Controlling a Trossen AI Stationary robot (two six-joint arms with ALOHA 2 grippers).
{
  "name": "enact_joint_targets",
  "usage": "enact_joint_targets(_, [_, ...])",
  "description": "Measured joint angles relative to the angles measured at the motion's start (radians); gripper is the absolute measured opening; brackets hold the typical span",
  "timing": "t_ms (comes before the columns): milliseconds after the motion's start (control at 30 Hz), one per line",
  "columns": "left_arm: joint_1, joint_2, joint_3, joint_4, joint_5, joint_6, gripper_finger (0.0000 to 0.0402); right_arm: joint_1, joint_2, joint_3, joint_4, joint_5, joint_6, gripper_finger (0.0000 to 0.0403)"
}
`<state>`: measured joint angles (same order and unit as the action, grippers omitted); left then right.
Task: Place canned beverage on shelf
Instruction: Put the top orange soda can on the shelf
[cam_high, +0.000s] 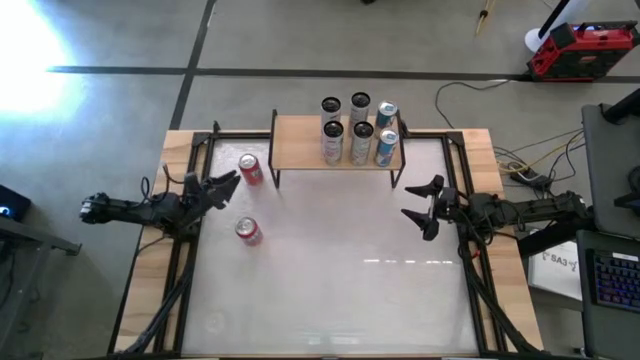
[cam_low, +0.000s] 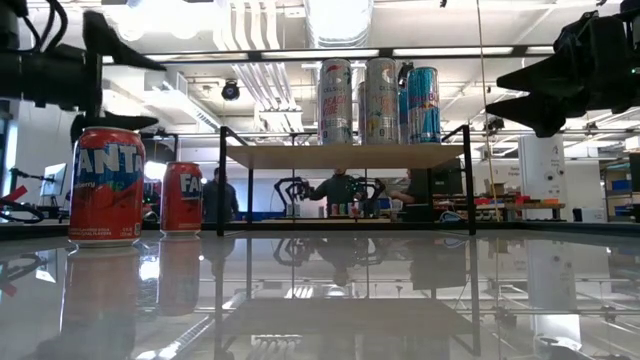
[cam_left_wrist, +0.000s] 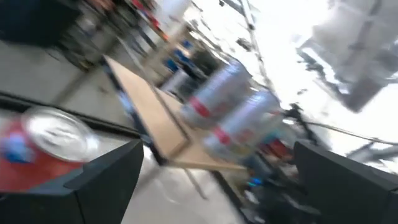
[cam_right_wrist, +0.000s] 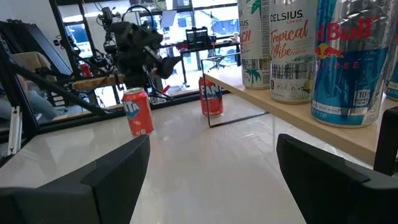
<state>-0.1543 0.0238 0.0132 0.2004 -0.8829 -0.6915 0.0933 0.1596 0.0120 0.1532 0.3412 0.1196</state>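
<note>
Nearest the low camera, at frame left: red Fanta can (cam_low: 106, 186), upright on the glossy white table (cam_low: 400, 290), with a second Fanta can (cam_low: 182, 198) just behind and to its right, also upright. From above, both at left of centre: one (cam_high: 249, 231) out on the open surface, the other (cam_high: 250, 169) just beside the left legs of the shelf (cam_high: 300, 143). Shelf at upper centre, tan wooden top on thin black legs, right half already carrying six tall cans (cam_high: 358, 130) in two rows: slim silver ones, a Celsius among them, and two blue Red Bull cans at the right end; left half bare. Likely handling: stiff thin aluminium, smooth and a little slippery; weight depends on whether full, which cannot be told; dents if squeezed hard, tips easily when nudged high. Best hold probably across the mid-body from the side, fingers straddling the cylinder, clear of the rim. Left gripper (cam_high: 222, 186) at left of the table, between the two Fanta cans and close to the one by the shelf, fingers spread wide, gripping nothing, touching nothing visible. Right gripper (cam_high: 425, 208) at right, below the shelf's right end, jaws partly apart, empty, waiting.
</note>
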Motion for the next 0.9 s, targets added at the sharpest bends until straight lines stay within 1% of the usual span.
enact_joint_targets(67, [0.0, 0.0, 0.0, 0.015, 0.049, -0.014, 0.0398, 0.0, 0.0, 0.0, 0.0, 0.0, 0.0, 0.0334])
enact_joint_targets(167, [0.0, 0.0, 0.0, 0.061, 0.086, -0.008, 0.0398, 0.0, 0.0, 0.0, 0.0, 0.0, 0.0, 0.0334])
enact_joint_targets(267, [0.0, 0.004, 0.0, 0.114, 0.09, -0.001, 0.0398, 0.0, 0.0, 0.0, 0.0, 0.0, 0.0, 0.0334])
enact_joint_targets(367, [0.0, 0.024, 0.018, 0.117, 0.089, -0.001, 0.0398, 0.0, 0.0, 0.0, 0.0, 0.0, 0.0, 0.0334])
enact_joint_targets(500, [0.0, 0.1, 0.089, 0.101, 0.084, 0.001, 0.0398, 0.0, 0.0, 0.0, 0.0, 0.0, 0.0, 0.0334])
enact_joint_targets(633, [0.0, 0.236, 0.212, 0.086, 0.072, 0.002, 0.0398, 0.0, 0.0, 0.0, 0.0, 0.0, 0.0, 0.0334])
enact_joint_targets(700, [0.0, 0.314, 0.29, 0.024, 0.049, 0.017, 0.0398, 0.0, 0.0, 0.0, 0.0, 0.0, 0.0, 0.0334])
enact_joint_targets(733, [0.0, 0.355, 0.334, -0.032, 0.035, 0.021, 0.0398, 0.0, 0.0, 0.0, 0.0, 0.0, 0.0, 0.0334])
enact_joint_targets(800, [0.0, 0.426, 0.425, -0.175, 0.032, 0.002, 0.0398, 0.0, 0.0, 0.0, 0.0, 0.0, 0.0, 0.0334])
enact_joint_targets(900, [0.0, 0.526, 0.583, -0.45, 0.039, -0.098, 0.0398, 0.0, 0.0, 0.0, 0.0, 0.0, 0.0, 0.0334])
